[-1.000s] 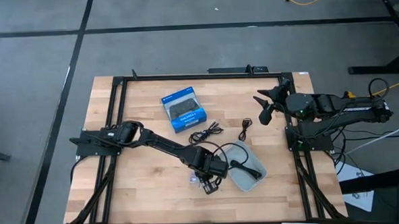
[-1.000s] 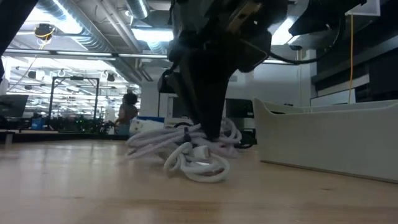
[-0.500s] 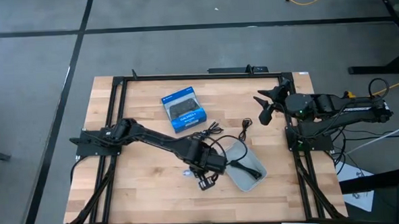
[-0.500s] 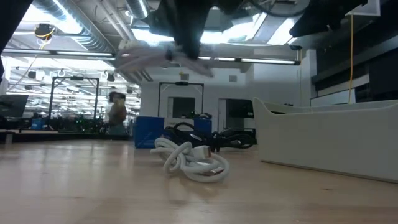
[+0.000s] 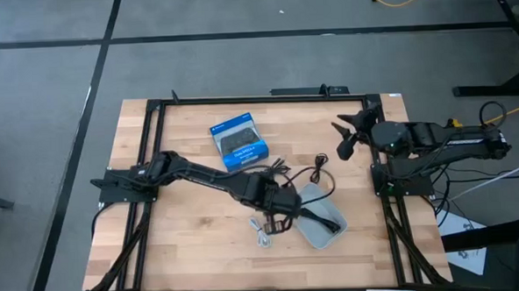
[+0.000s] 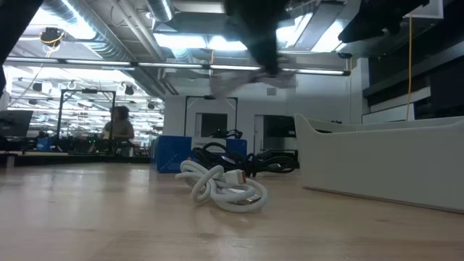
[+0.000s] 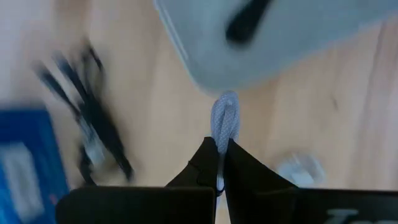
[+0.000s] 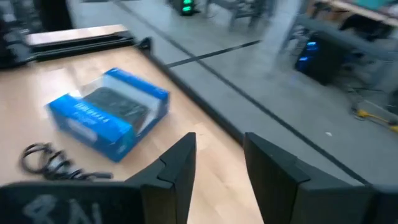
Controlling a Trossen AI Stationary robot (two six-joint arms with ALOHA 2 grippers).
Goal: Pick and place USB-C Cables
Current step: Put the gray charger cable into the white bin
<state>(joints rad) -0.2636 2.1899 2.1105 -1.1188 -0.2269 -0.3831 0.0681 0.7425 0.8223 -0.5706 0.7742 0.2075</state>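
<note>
My left gripper point(image 5: 283, 220) hovers by the pale grey tray's point(image 5: 332, 236) near-left rim, shut on a whitish-silver cable point(image 7: 225, 119). In the low view this cable point(image 6: 246, 76) is a blurred streak high above the table. A second whitish coil point(image 6: 221, 188) lies flat on the wood, just nearer than the gripper point(image 5: 262, 235). One black cable point(image 5: 321, 218) rests inside the tray. Two loose black cables point(image 5: 269, 172) point(image 5: 318, 168) lie between the tray and the blue box point(image 5: 239, 144). My right gripper point(image 8: 221, 155) waits open near the table's right edge. My left gripper pinches a loop of the whitish-silver cable point(image 7: 222, 140) between its two fingertips, coming from above. The loop sticks out past the fingertips. The cable is lifted clear of the table, beside the tray's rim.
The tray's tall wall point(image 6: 384, 163) stands to the right in the low view. A black frame rail point(image 5: 257, 99) runs along the table's far edge. Bare wood point(image 5: 184, 236) lies toward the near-left corner. A person point(image 6: 119, 130) walks far behind the table.
My left gripper has risen from the table with a whitish cable and moved right, toward the tray. The lifted cable has come clear of the wood, while a whitish coil has stayed where it lay.
</note>
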